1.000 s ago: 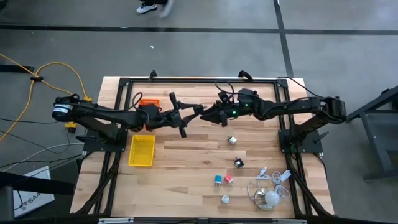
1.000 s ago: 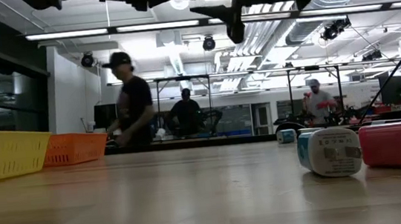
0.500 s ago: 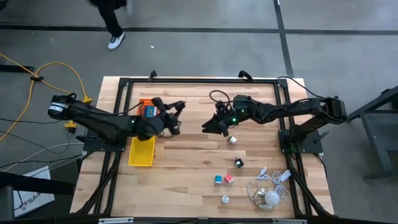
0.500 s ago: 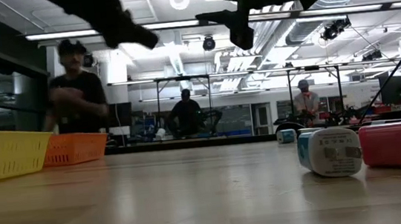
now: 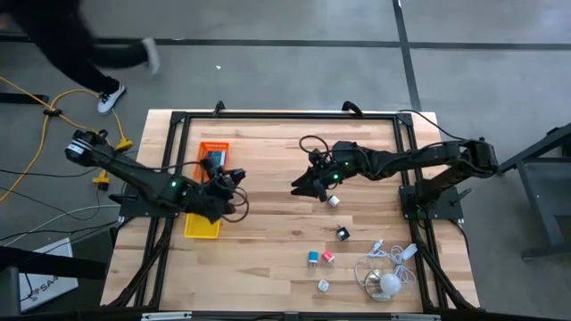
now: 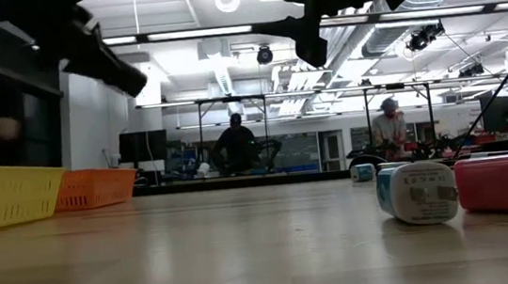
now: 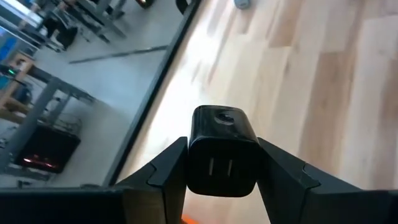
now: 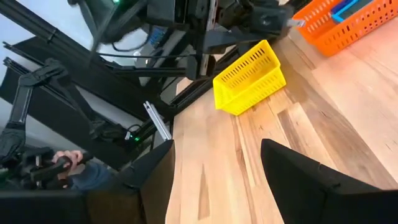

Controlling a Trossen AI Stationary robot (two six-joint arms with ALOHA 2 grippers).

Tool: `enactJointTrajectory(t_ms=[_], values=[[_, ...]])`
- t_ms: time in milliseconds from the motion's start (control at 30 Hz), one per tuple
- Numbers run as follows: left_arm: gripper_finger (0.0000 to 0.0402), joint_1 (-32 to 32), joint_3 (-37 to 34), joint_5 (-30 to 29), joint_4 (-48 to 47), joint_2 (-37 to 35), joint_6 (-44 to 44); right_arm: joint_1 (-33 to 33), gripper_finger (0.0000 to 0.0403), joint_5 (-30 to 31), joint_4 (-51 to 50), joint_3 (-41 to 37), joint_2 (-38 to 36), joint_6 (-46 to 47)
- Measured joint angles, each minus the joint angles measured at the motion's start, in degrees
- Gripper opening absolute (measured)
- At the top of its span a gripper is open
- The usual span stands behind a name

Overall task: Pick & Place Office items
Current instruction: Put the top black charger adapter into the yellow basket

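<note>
Gripping a small black block (image 7: 222,151) between its fingers, the left gripper (image 5: 234,189) hangs over the yellow tray (image 5: 202,229), just in front of the orange tray (image 5: 212,147). The right gripper (image 5: 303,185) hovers near mid-table with its fingers apart and nothing between them, beside what looks like a white block (image 5: 334,201). Teal (image 5: 313,259), pink (image 5: 327,256) and other small items lie near the white cable bundle (image 5: 385,272).

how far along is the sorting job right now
Done: one blue item already lies in the orange tray. In hand: the left gripper is shut on a black charger block near the yellow tray. Left: five small items on the table; the right gripper hangs open, empty.
</note>
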Motion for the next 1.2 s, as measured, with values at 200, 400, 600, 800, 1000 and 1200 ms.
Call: enactJointTrajectory(t_ms=[200, 400, 600, 800, 1000, 1200], values=[[0.0154, -6.13, 0.02, 2.98, -13.01, 0.02, -17.0, 0.02, 0.0225, 0.27, -0.54, 0.0, 0.0, 0.04], [0.0154, -11.22, 0.02, 10.24, -21.22, 0.44, -32.63, 0.0, 0.0225, 1.33, -0.5, 0.0, 0.0, 0.04], [0.0154, -15.7, 0.0, 16.84, -24.82, 2.04, -40.56, -0.04, 0.0225, 1.94, -0.48, 0.0, 0.0, 0.06], [0.0154, -19.48, 0.0, 18.31, -27.26, 2.78, -45.0, -0.04, 0.0225, 2.37, -0.48, 0.0, 0.0, 0.07], [0.0154, -21.59, 0.02, 19.9, -34.28, 4.92, -52.74, -0.04, 0.0225, 2.39, -0.5, 0.0, 0.0, 0.09], [0.0154, -21.89, 0.02, 23.42, -34.83, 11.21, -53.24, -0.04, 0.0225, 2.9, -0.48, 0.0, 0.0, 0.09]])
